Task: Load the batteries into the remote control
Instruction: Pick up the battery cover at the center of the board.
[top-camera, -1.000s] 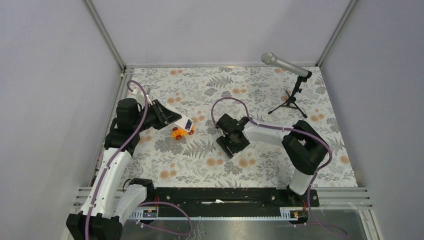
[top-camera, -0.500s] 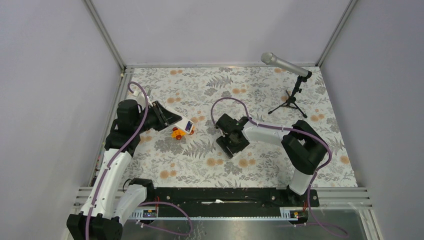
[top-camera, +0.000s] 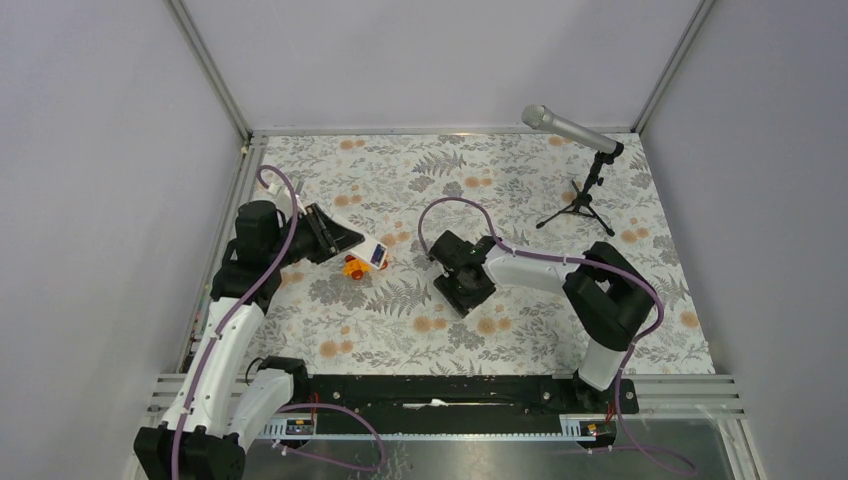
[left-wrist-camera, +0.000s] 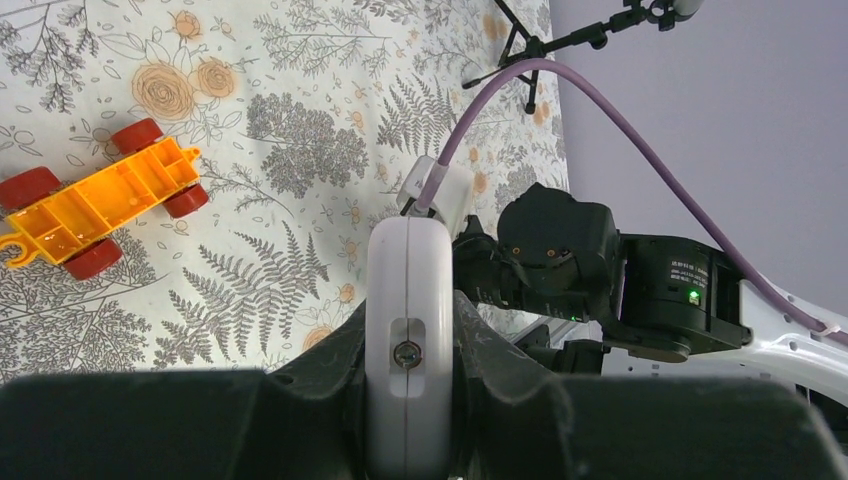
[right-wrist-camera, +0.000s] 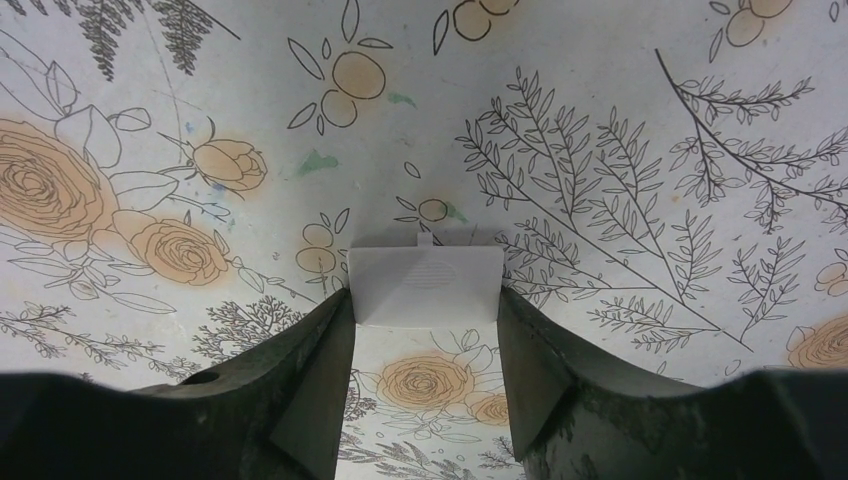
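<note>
The remote control (left-wrist-camera: 408, 300), white-grey, stands edge-on between the jaws of my left gripper (left-wrist-camera: 408, 330), which is shut on it. From above, the remote control (top-camera: 370, 250) juts from the left gripper (top-camera: 345, 240) just over the orange toy car (top-camera: 356, 267). My right gripper (right-wrist-camera: 425, 310) is low over the tablecloth, its two fingers pressed against the sides of a small flat white square piece (right-wrist-camera: 425, 283). In the top view the right gripper (top-camera: 462, 285) is mid-table. The batteries are out of view.
The orange toy car (left-wrist-camera: 95, 205) with red wheels lies on the floral cloth left of the remote. A microphone (top-camera: 570, 130) on a small tripod (top-camera: 580, 205) stands at the back right. The right arm's wrist (left-wrist-camera: 600, 280) sits close behind the remote.
The right gripper's jaws have narrowed onto the flat white piece. The left gripper still holds the remote in the same place, over the toy car.
</note>
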